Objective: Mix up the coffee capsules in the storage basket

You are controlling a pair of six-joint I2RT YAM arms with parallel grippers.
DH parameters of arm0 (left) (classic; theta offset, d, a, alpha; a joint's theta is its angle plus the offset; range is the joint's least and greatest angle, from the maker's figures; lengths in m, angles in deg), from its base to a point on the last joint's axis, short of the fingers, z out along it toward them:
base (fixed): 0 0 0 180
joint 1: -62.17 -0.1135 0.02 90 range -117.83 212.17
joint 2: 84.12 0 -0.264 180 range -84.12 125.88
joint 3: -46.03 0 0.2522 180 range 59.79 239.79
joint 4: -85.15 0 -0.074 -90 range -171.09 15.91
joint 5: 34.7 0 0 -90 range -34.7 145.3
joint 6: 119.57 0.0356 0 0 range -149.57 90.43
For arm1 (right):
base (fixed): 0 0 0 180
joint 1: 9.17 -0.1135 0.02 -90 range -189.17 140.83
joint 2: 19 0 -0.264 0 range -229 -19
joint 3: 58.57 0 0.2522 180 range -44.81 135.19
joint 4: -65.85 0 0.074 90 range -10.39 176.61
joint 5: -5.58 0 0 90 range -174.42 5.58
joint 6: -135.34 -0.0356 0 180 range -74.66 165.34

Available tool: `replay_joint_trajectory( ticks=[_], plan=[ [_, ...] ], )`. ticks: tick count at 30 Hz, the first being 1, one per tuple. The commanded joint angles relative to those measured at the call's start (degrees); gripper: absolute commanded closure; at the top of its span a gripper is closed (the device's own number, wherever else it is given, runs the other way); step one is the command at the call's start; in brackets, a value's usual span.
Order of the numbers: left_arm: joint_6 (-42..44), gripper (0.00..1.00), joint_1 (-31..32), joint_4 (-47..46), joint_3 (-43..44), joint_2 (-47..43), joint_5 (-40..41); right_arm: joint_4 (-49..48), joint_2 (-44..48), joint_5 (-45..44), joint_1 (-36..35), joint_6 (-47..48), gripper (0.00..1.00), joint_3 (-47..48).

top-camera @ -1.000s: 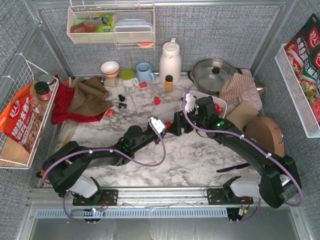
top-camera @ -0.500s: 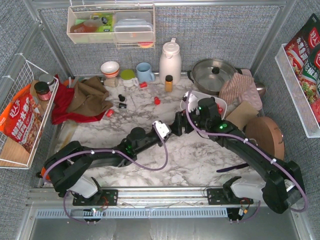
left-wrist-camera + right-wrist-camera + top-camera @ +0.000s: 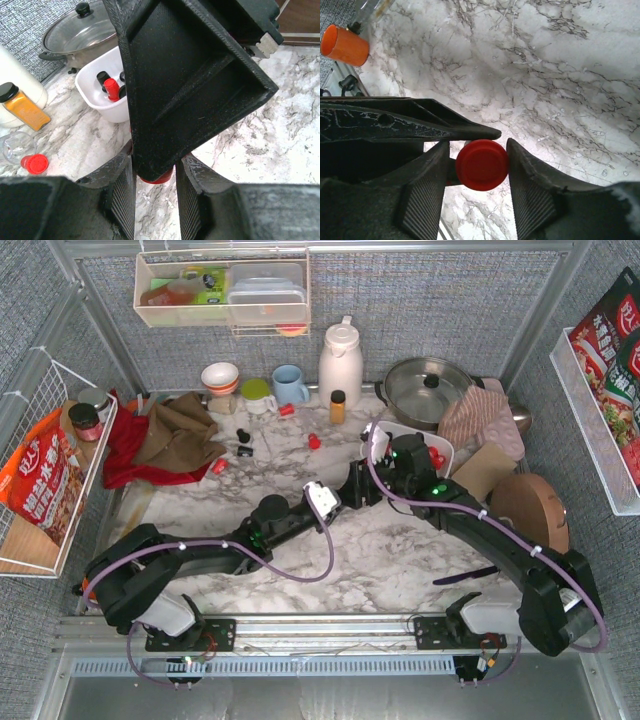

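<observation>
A red coffee capsule (image 3: pixel 481 165) hangs above the marble between both grippers. My right gripper (image 3: pixel 479 150) has its fingers pressed against both sides of it. My left gripper (image 3: pixel 155 175) grips the same capsule (image 3: pixel 157 176) at its tips, mostly hidden behind the right gripper's black body. The two grippers meet at mid-table (image 3: pixel 345 490). The white storage basket (image 3: pixel 447 453) stands just behind the right wrist and holds red and black capsules (image 3: pixel 112 89). Loose capsules lie on the table: red ones (image 3: pixel 314 441) and a black one (image 3: pixel 244 450).
An amber bottle (image 3: pixel 337 406), a white thermos (image 3: pixel 340 360), a blue mug (image 3: pixel 290 385) and a lidded pot (image 3: pixel 425 388) line the back. Red and brown cloths (image 3: pixel 165 435) lie at the left. A round wooden board (image 3: pixel 530 510) sits at the right.
The right gripper's fingers have closed in onto the red capsule that the left gripper holds. Both arms stayed almost in place at mid-table.
</observation>
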Motion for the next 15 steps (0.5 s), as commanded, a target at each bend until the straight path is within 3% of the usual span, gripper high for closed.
replay_joint_trajectory(
  ticks=[1,3,7,12,15],
  plan=[
    [-1.0,0.64,0.2,-5.0,0.1,-1.0,0.7,-0.4,0.3,0.4,-0.1,-0.1,0.51,0.2],
    [-1.3,0.57,0.2,-4.8,0.0,-1.1,2.1,-0.4,0.7,0.0,-0.2,-0.3,0.57,0.0],
    [-1.9,0.32,0.2,-4.6,-0.2,-1.4,5.4,0.0,1.4,-0.9,-0.2,-0.5,0.78,0.1],
    [-2.3,0.02,0.2,-8.2,-2.3,-2.2,7.4,0.7,2.1,-3.1,-0.1,-0.6,0.91,0.0],
    [-2.9,0.01,0.2,-11.1,-4.0,-2.6,9.0,1.5,2.5,-5.7,-0.1,-0.9,0.99,0.2]
  ],
)
